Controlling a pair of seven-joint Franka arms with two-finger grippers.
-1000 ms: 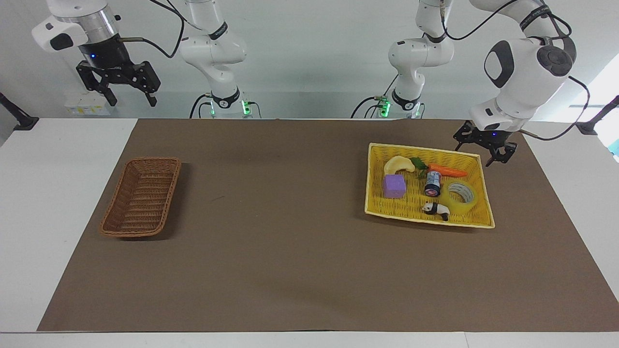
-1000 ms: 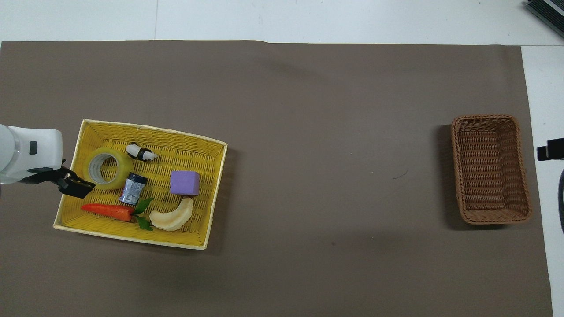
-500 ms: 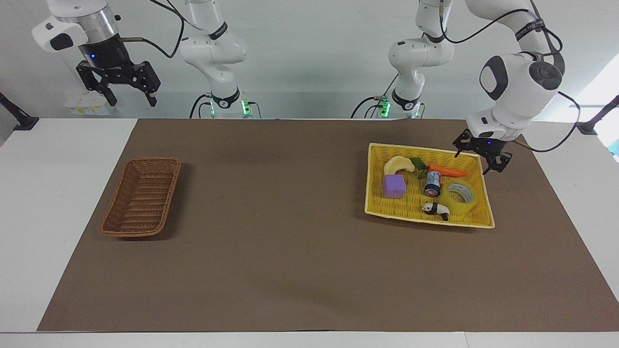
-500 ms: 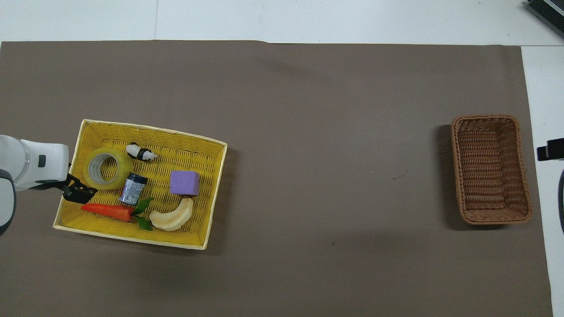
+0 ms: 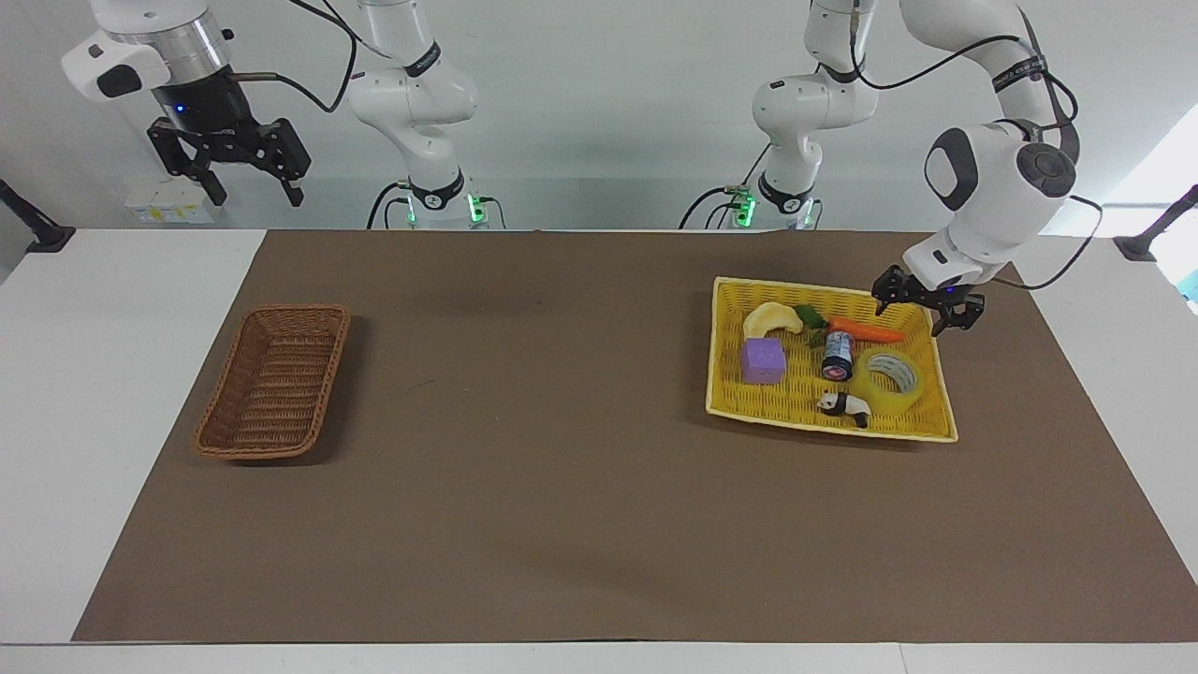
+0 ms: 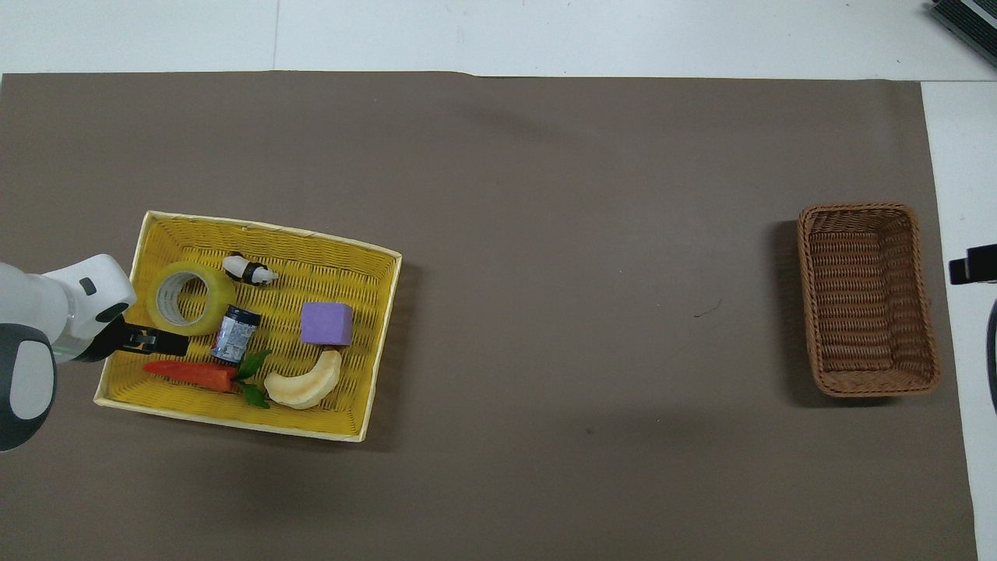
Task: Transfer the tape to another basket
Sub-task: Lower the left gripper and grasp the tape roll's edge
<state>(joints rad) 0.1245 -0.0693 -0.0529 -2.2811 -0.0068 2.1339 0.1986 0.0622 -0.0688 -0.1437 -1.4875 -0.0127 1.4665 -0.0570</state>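
Tape point(image 5: 892, 378) sits flat in the yellow tray point(image 5: 733, 393) w/ the jar point(image 5: 838, 354) just beside it. Left tool point(image 5: 925, 315) hangs over the tray's corner nearest the robots, above the carrot point(image 5: 866, 330), fingers spread apart, not touching the tape. Wicker basket point(image 5: 272, 381) is well apart at the worktop's right-arm end. Right tool point(image 5: 231, 159) waits up high, open too.

tape point(image 5: 894, 379): translucent yellow, white-grey core; basket point(image 5: 273, 381): brown wicker; tray point(image 5: 919, 426): yellow woven
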